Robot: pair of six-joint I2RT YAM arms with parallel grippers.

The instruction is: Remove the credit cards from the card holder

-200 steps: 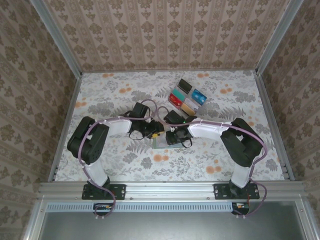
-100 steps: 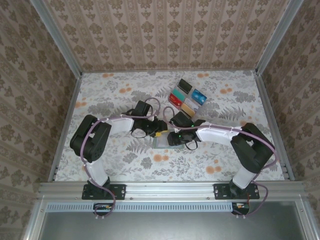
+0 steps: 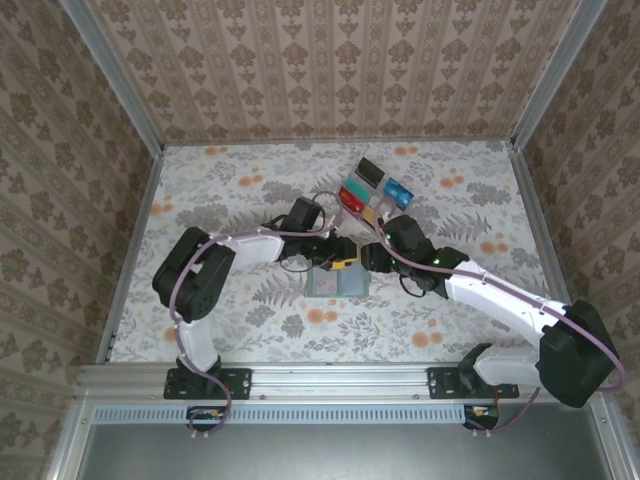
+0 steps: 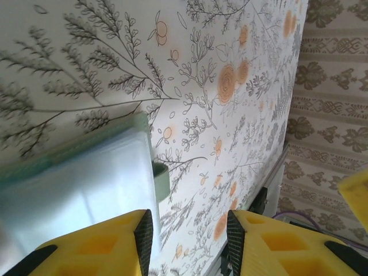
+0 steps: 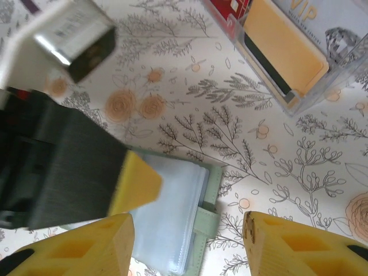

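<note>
A table is covered by a matte cloth printed with ferns and orange blossoms. The left gripper is held spread with nothing clasped, one blocky yellow finger set over a glossy pocket. The right gripper is likewise spread and empty, above the strap edge. A clear, rectangular plastic tray is placed beyond them. Near the middle of the table, the card holder is laid open and flat, sage-green around pale blue-grey pockets. Thin, flat credit cards are kept in the tray, a tan-orange card among them.
</note>
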